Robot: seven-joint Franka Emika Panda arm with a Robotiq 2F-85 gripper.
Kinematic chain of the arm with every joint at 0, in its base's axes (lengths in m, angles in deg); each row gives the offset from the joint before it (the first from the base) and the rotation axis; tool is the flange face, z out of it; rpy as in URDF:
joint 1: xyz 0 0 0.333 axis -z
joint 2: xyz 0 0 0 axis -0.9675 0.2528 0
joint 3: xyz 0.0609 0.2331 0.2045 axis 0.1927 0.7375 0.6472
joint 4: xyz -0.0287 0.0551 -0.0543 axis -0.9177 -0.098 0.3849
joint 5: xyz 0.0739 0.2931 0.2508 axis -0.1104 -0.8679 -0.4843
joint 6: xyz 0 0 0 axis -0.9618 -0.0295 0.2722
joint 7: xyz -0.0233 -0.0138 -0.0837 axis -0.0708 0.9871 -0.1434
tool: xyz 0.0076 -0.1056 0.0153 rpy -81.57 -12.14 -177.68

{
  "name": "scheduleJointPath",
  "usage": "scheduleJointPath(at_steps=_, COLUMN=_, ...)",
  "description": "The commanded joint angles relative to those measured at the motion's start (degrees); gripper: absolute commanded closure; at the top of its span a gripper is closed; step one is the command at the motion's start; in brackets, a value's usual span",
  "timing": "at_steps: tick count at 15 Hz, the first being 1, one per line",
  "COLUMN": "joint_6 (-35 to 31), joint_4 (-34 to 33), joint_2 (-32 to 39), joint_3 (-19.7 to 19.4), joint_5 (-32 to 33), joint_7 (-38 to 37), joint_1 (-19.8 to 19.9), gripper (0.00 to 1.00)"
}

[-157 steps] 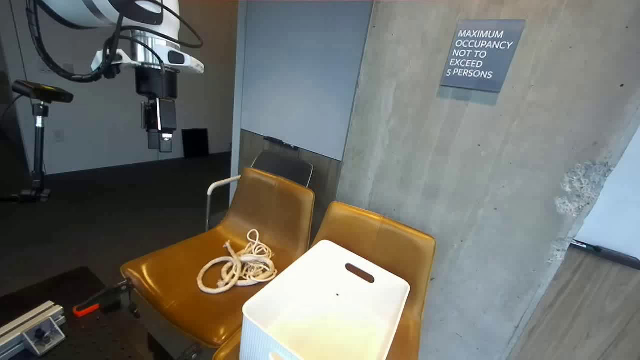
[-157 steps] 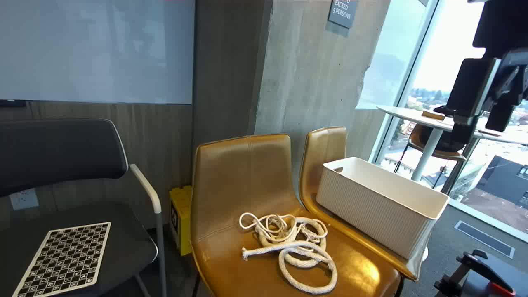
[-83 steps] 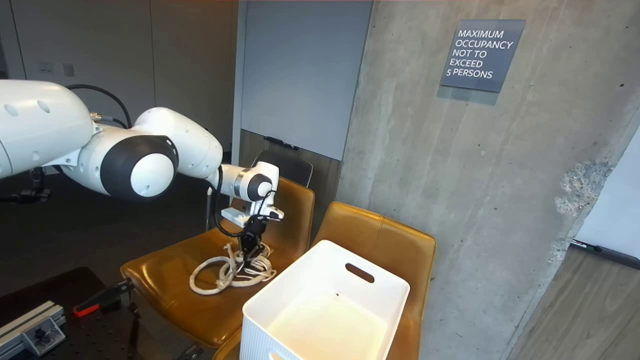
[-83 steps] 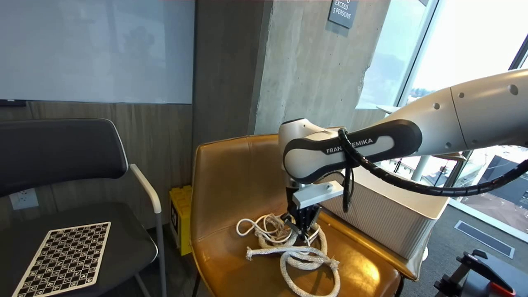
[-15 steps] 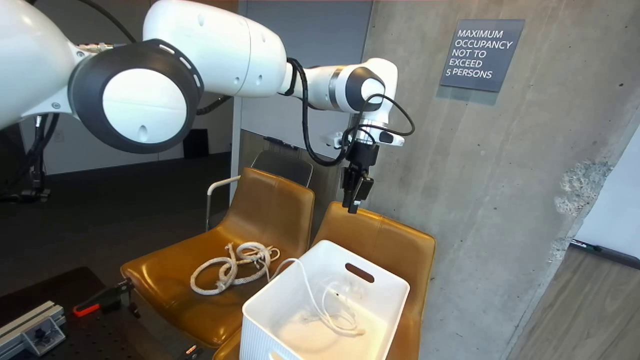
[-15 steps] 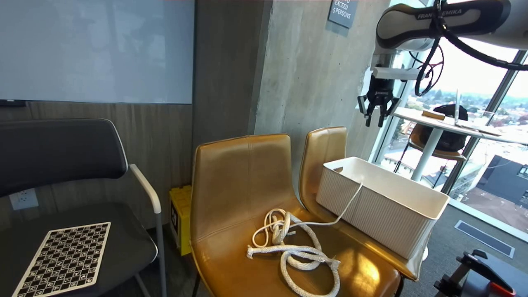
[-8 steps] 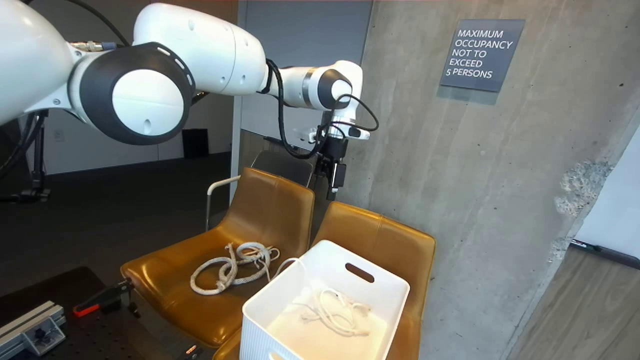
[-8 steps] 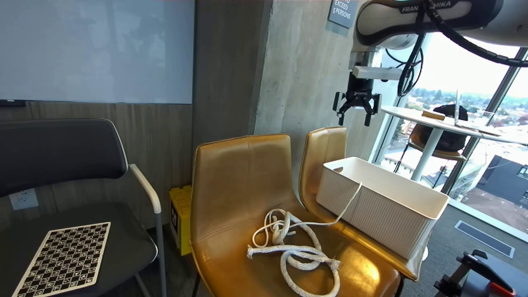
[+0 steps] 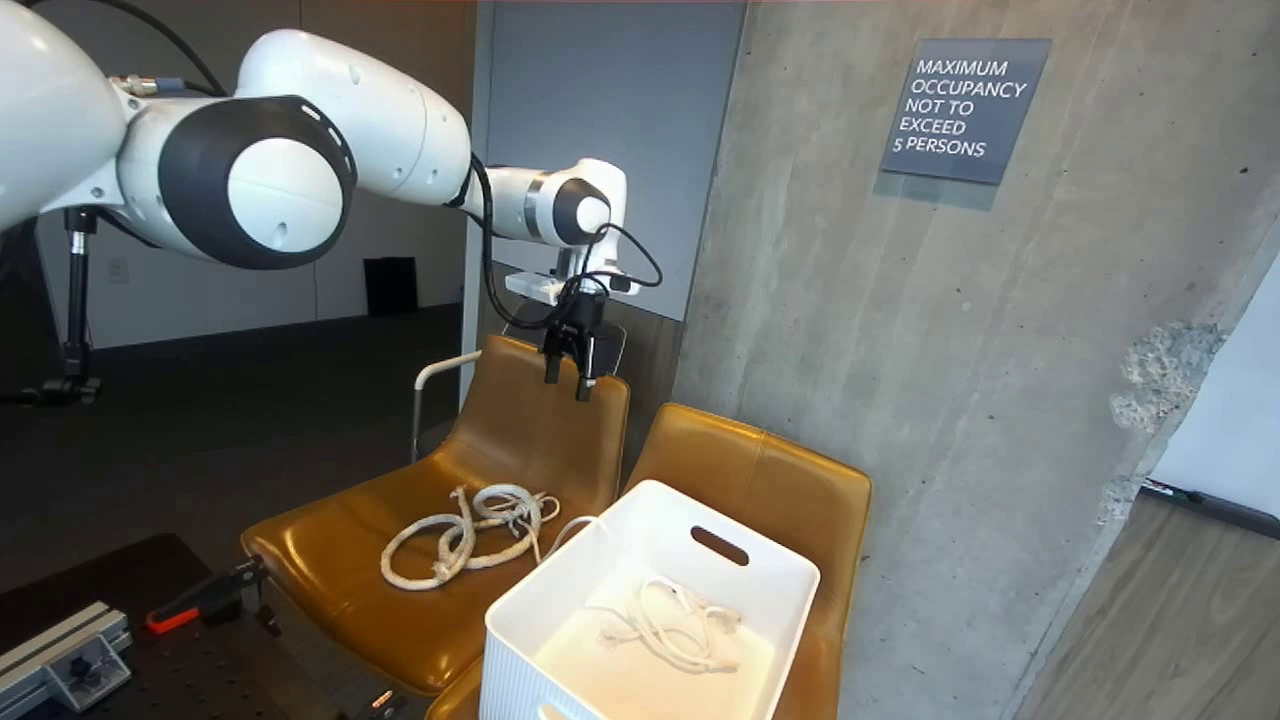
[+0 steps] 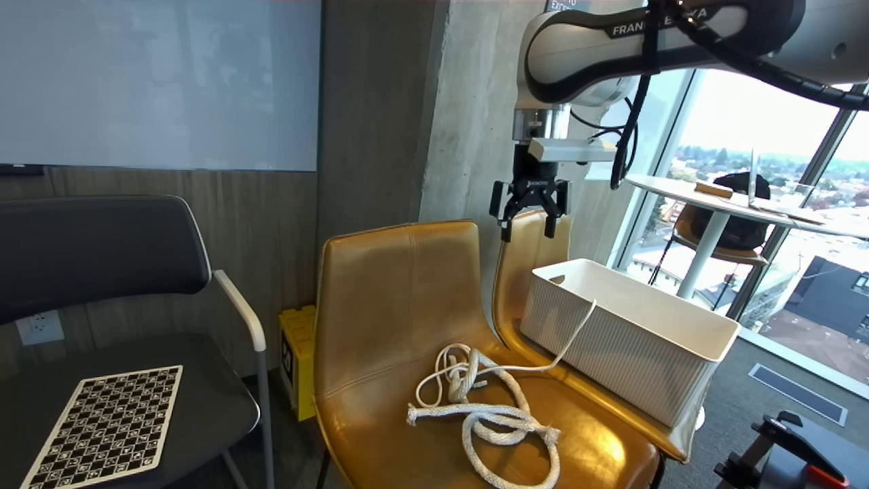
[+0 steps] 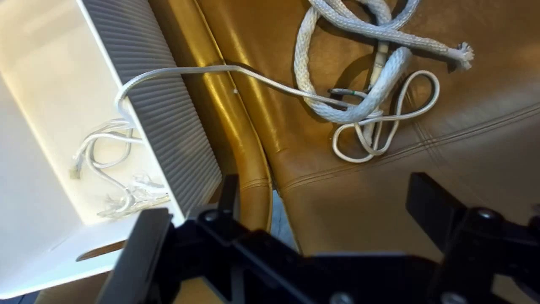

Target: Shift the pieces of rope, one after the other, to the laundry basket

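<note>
wrist view downward, all sharing basket (image 10: 614,356)

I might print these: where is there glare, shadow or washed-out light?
In an exterior view, the window is nearly white higher up, and glare sits on the nearer brown chair; in the wrist view, the thick rope throws dark shadows, and the laundry basket is bright inside, its ribbed outer wall shaded.

On a tan-brown leather-like chair (image 10: 407,305) lie loosely looped cream-white pieces of rope (image 10: 461,409), thick and thin; on a matching tan-brown chair (image 9: 750,455) beside it stands a large white rectangular plastic laundry basket (image 10: 611,353).
</note>
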Motion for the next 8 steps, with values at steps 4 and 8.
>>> scheduleJointPath(at_steps=4, joint_6=-20.5, joint_4=18.6, joint_2=-2.8, joint_3=0.1, joint_5=1.5, joint_7=4.3, joint_1=-4.3, gripper=0.00)
scheduleJointPath(at_steps=8, joint_6=-35.3, joint_4=31.4, joint_2=-4.8, joint_3=1.6, joint_5=2.4, joint_7=4.2, joint_1=-4.6, gripper=0.00)
